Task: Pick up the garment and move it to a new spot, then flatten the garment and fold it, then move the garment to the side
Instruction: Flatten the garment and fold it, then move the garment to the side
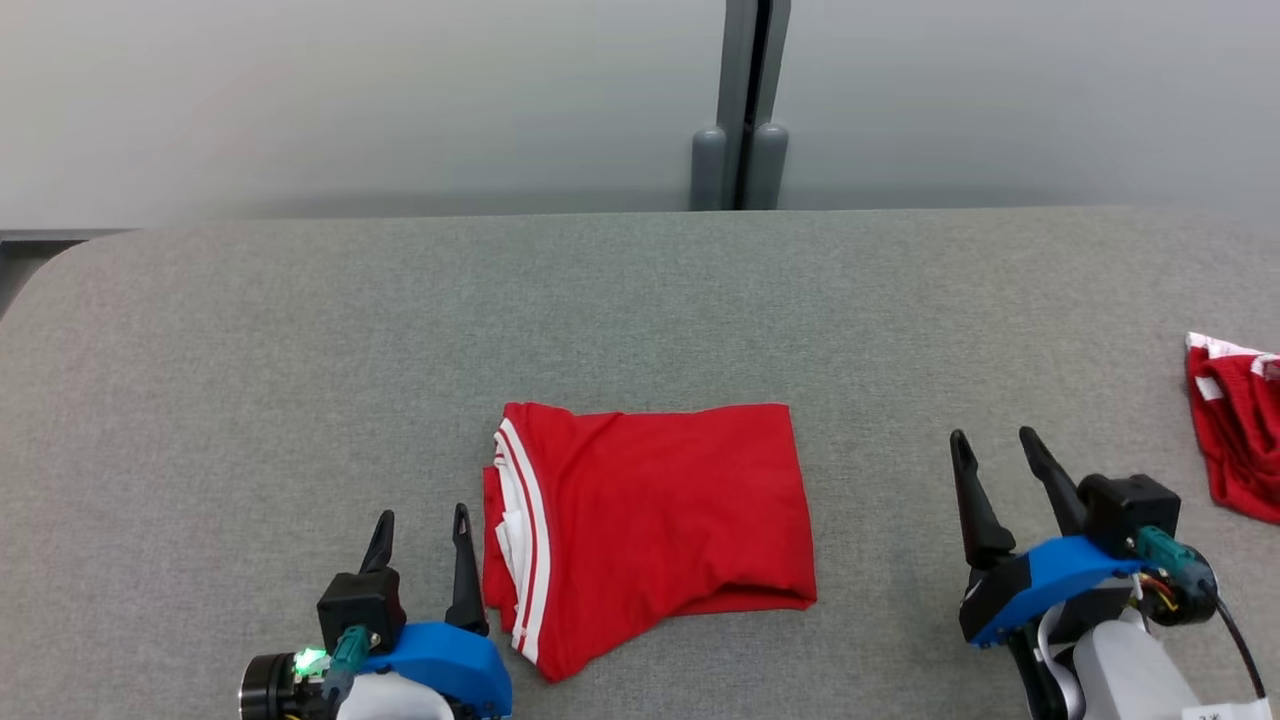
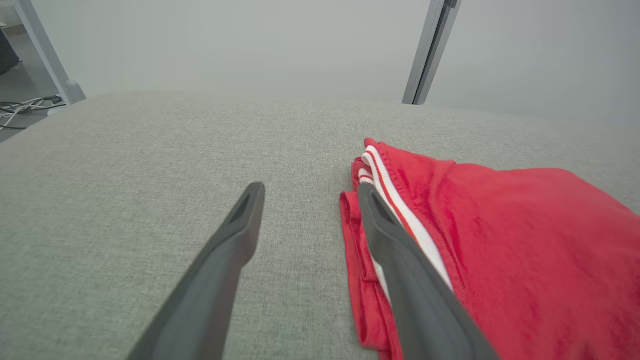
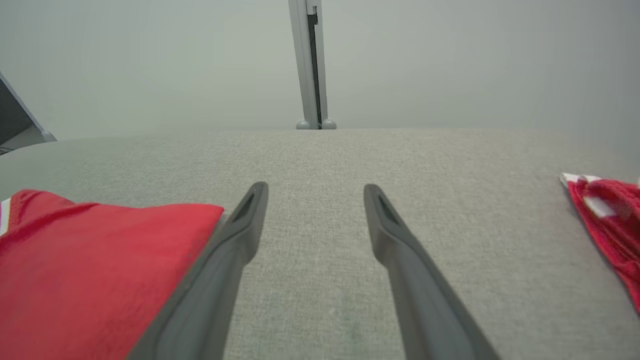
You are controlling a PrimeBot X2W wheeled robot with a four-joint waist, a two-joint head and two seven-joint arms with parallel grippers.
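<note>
So on the left, the left gripper (image 1: pixel 422 520) sits low on the grey table (image 1: pixel 300 350), fingers spread apart with nothing between them, right beside the striped edge of the garment (image 1: pixel 650 520). That red garment lies folded into a rough rectangle near the front middle of the table. Further right, well clear of it, the right gripper (image 1: pixel 995 445) is spread wide and empty too. A second red cloth (image 1: pixel 1235 440) sits bunched at the far right edge.

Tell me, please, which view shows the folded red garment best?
The head view: the whole folded garment is in frame. The left wrist view shows its white-striped end; the right wrist view, one plain red corner.
</note>
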